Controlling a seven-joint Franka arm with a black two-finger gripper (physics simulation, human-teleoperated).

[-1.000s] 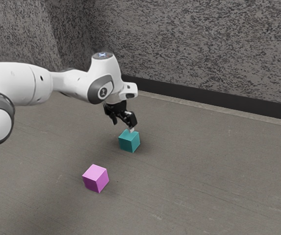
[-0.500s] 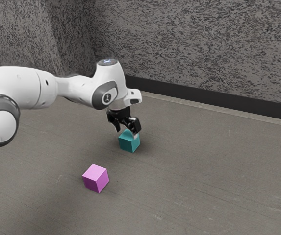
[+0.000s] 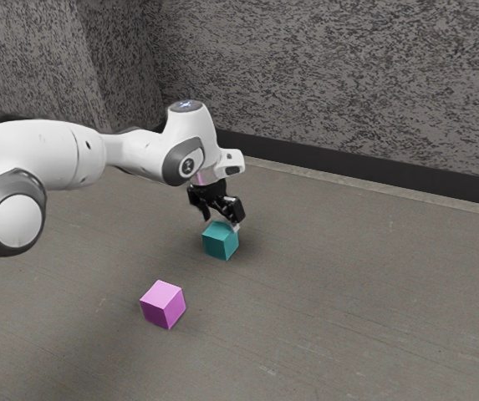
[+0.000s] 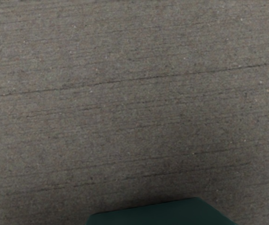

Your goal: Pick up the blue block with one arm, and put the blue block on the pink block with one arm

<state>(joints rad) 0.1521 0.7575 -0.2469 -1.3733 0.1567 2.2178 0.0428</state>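
At the exterior view's left, the white arm [image 3: 72, 159] is seen coming in above the grey surface [image 3: 373, 292] and reaching toward the right, its wrist bent downward. Below and ahead of the arm, the pink block [image 3: 162, 303] is seen lying flat on the surface, with one vertical edge turned toward the camera. It is well apart from the hand and touches nothing else.

Further to the right, the black gripper [image 3: 224, 219] is held pointing down, directly over the blue block [image 3: 220, 242]. Its fingers are spread apart and their tips are level with the block's top edges. Nothing is lifted or clasped by them.

The blue block, which is rendered more teal than blue, rests flat on the surface, up and to the right of the pink block and clear of it. As it is a cube, no long axis can be made out. It sits upright with its top face level, and a vertical edge is turned toward the exterior camera so that two side faces are shown.

In the wrist view, the block's dark top [image 4: 162, 213] is seen just under the hand, with a corner toward the streaked grey surface beyond.

Behind and to the right, a black skirting strip [image 3: 373, 167] runs along the speckled wall [image 3: 348, 75].
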